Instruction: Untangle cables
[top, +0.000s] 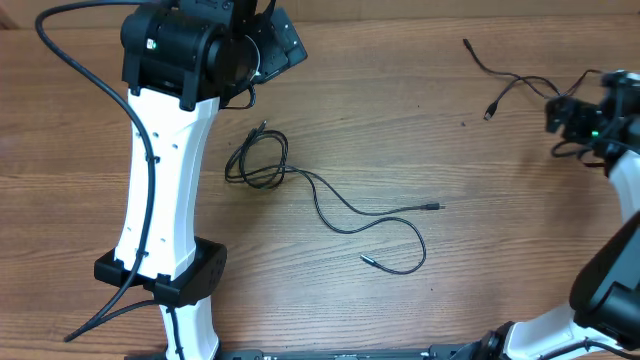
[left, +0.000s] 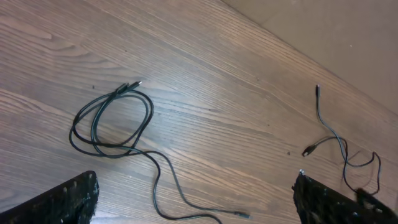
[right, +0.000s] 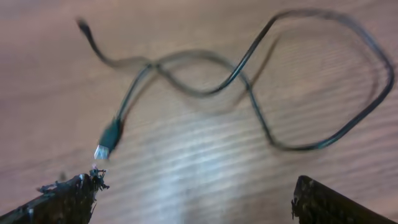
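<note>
Two thin black cables lie apart on the wooden table. One cable (top: 258, 160) is coiled near the middle, and its tails run right to small plugs (top: 435, 206). In the left wrist view this coil (left: 112, 124) lies ahead of my left gripper (left: 199, 208), which is open and empty. My left gripper (top: 275, 45) hovers at the table's far side, high up. The second cable (top: 510, 85) sprawls at the far right, just left of my right gripper (top: 560, 115). In the blurred right wrist view its loop (right: 261, 93) and plug (right: 107, 144) lie before my open, empty right gripper (right: 196, 202).
The left arm's white link (top: 165, 170) stretches across the table's left side, with a thick black arm cable (top: 80, 60) arching beside it. The right arm's base (top: 610, 280) fills the lower right corner. The second cable (left: 336, 143) also shows far right in the left wrist view.
</note>
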